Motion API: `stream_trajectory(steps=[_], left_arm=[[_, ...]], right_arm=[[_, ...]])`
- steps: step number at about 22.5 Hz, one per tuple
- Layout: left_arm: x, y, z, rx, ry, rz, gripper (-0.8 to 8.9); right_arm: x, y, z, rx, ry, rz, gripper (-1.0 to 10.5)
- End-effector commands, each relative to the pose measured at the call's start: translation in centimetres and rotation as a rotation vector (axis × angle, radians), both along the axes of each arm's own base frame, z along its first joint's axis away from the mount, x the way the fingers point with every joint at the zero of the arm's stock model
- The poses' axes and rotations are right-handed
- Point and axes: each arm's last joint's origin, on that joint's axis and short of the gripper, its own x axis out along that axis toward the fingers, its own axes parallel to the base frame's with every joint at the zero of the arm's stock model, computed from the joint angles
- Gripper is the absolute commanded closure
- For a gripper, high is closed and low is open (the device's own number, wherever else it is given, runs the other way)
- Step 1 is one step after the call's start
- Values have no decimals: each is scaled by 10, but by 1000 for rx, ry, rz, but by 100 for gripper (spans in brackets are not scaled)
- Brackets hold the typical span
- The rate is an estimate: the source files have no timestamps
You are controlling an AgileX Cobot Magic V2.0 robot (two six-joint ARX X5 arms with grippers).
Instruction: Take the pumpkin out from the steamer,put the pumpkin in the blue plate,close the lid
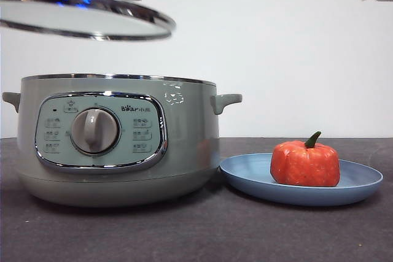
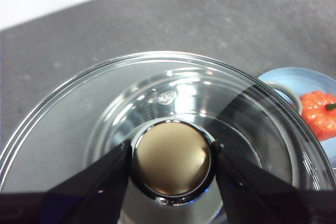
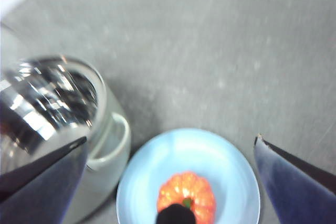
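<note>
Front view: I log a small orange-red toy pumpkin with a green stem, upright in the shallow light-blue plate, beside the sage-green steamer pot. The domed glass lid hangs tilted above the pot.

Left wrist: my left gripper clamps the lid's knob.

Right wrist: my right gripper is spread wide above the pumpkin.

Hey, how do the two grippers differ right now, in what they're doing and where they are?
The left gripper is shut on the lid's knob, while the right gripper is open and holds nothing. The left gripper holds the lid tilted in the air above the steamer; the right gripper hangs over the pumpkin lying in the blue plate. Both are raised off the table.
</note>
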Motion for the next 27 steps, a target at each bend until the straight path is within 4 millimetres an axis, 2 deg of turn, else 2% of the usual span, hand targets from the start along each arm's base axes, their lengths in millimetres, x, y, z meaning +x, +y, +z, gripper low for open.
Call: stream_trajectory(steps=[1, 7, 19, 27], left_arm=[[15, -9, 0, -42, -37, -17, 822], [44, -29, -22, -58, 11, -78, 823], [59, -41, -46, -19, 92, -90, 823], [59, -41, -52, 9, 133, -82, 790]], right_arm=[[-9, -5, 3, 18, -18, -6, 349], [-16, -9, 3, 8, 0, -7, 349], [-16, -9, 2, 1, 11, -10, 350], [-16, -9, 2, 0, 11, -10, 350]])
